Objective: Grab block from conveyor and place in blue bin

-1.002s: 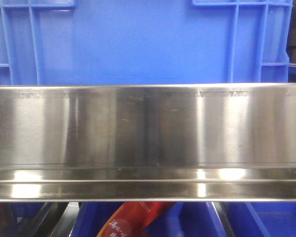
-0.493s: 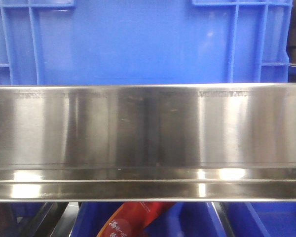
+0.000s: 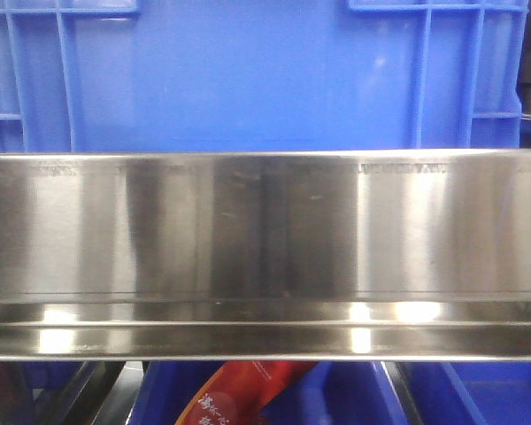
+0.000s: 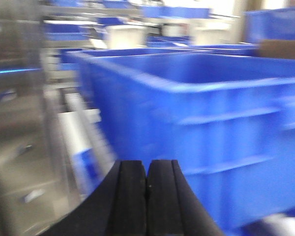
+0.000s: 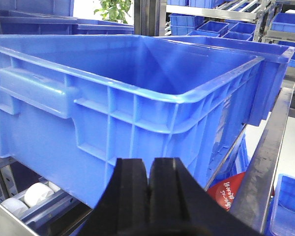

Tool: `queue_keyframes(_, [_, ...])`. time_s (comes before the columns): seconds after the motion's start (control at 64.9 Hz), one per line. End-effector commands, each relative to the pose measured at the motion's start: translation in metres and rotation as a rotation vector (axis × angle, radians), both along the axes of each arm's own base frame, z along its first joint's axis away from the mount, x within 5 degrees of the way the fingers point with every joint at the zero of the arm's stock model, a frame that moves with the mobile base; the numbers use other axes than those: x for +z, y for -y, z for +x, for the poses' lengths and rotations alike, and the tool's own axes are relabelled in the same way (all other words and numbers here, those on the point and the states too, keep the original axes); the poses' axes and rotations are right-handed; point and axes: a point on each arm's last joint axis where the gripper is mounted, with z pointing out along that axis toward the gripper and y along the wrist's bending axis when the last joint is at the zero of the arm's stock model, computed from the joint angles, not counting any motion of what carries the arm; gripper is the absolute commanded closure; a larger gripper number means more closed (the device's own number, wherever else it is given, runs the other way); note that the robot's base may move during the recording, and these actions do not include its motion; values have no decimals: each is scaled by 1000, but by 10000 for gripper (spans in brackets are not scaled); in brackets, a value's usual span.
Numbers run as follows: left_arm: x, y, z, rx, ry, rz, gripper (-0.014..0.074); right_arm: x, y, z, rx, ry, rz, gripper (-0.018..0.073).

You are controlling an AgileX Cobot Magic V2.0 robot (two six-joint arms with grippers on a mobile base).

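Observation:
A big blue bin (image 5: 113, 93) fills the right wrist view, open-topped and empty inside as far as I see. It also shows in the front view (image 3: 248, 75) behind a steel rail, and blurred in the left wrist view (image 4: 211, 108). My left gripper (image 4: 147, 167) is shut and empty beside the bin's wall. My right gripper (image 5: 148, 164) is shut and empty, low in front of the bin's side wall. The block and the conveyor belt are out of view.
A wide brushed steel rail (image 3: 265, 230) crosses the front view. A red packet (image 3: 239, 394) lies below it, also seen in the right wrist view (image 5: 228, 194). White rollers (image 5: 24, 196) sit under the bin. More blue bins (image 5: 211, 24) stand on racks behind.
The front view has shifted very slightly, the bin's ribs moving a little to the right. Nothing else differs.

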Motion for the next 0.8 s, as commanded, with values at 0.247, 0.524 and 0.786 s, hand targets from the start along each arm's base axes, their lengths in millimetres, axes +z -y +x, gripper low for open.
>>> queue_keyframes(0.247, [-53, -22, -20, 279, 47, -12, 707, 3, 1, -1, 0, 38, 5, 721])
queue_keyframes(0.524, [-85, -27, -18, 369, 150, -26, 707, 3, 1, -1, 0, 38, 5, 721])
queue_keyframes(0.786, [-89, -27, -17, 364, 107, -20, 707, 3, 1, -1, 0, 42, 7, 721])
